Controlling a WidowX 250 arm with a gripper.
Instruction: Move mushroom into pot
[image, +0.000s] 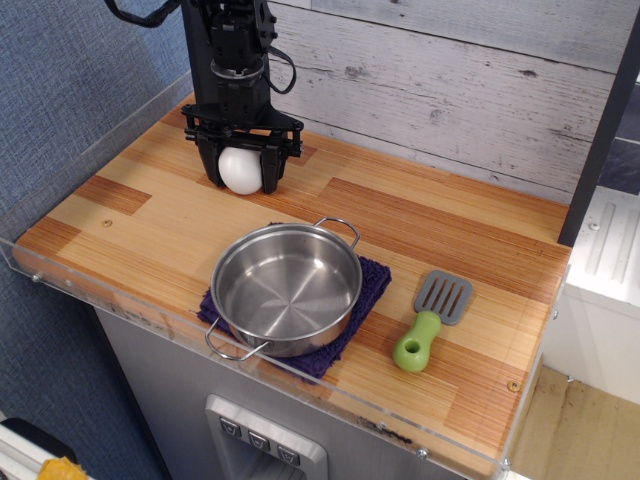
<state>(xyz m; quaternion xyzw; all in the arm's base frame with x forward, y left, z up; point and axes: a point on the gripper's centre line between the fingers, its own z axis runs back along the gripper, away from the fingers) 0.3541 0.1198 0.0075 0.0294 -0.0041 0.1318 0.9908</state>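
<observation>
The white mushroom (240, 166) sits at the back left of the wooden counter, showing as a smooth white dome. My black gripper (241, 182) has come straight down over it. Its two fingers (271, 166) press against the mushroom's left and right sides, and their tips are at the counter. The shiny steel pot (287, 290) stands empty at the front middle of the counter, in front of and slightly to the right of the gripper. Its two wire handles point to the front left and the back right.
A dark purple cloth (374, 283) lies under the pot. A grey spatula with a green handle (432, 320) lies to the pot's right. A grey plank wall (450, 90) runs along the back. A clear acrylic lip (300, 372) edges the counter's front and left.
</observation>
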